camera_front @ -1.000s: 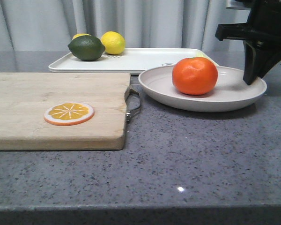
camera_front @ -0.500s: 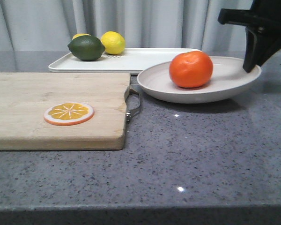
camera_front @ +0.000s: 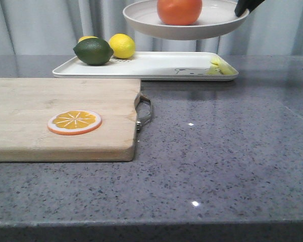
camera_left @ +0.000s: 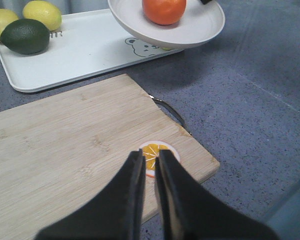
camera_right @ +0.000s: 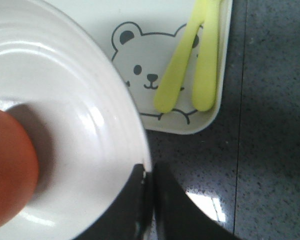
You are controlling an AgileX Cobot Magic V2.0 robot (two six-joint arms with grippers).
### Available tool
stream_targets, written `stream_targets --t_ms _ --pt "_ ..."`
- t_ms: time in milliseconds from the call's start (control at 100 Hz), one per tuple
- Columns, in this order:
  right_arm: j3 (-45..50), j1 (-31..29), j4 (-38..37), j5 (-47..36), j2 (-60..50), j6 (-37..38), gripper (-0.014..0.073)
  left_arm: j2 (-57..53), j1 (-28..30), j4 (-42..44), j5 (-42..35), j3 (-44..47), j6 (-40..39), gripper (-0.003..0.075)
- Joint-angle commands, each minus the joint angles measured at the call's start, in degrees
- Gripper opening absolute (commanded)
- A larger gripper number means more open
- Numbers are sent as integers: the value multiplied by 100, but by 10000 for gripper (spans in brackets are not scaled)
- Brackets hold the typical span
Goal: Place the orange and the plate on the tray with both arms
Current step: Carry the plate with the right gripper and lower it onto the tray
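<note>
The off-white plate (camera_front: 192, 27) hangs in the air above the white tray (camera_front: 156, 65), with the orange (camera_front: 179, 10) in it. My right gripper (camera_right: 149, 172) is shut on the plate's right rim (camera_right: 135, 130); only its tip (camera_front: 245, 6) shows in the front view. The plate (camera_left: 190, 30), the orange (camera_left: 164, 10) and the tray (camera_left: 85, 55) also show in the left wrist view. My left gripper (camera_left: 150, 157) is almost shut and empty, above the wooden cutting board (camera_left: 65, 145), near the orange slice disc (camera_left: 159, 152).
A dark green lime (camera_front: 93, 51) and two yellow lemons (camera_front: 122, 45) lie at the tray's left end. Yellow-green utensils (camera_right: 192, 65) lie at its right end beside a bear print. The cutting board (camera_front: 60, 116) with a metal handle (camera_front: 146, 108) fills the table's left side.
My right gripper has lifted the plate with the orange off the table, up and to the left, until it hangs over the tray. The left side has not changed.
</note>
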Motion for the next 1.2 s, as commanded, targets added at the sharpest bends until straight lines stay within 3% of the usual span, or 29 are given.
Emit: stream_targets --t_ms 0,600,1190 --pt "-521 -35 242 -80 59 -54 -67 13 16 -104 -376 -144 -32 43" --pt "-3654 -57 366 483 2393 -9 -67 13 16 -122 -376 -144 -32 43" --pt "-3781 -85 453 25 2922 -2 -67 32 16 -122 -389 -144 -32 43"
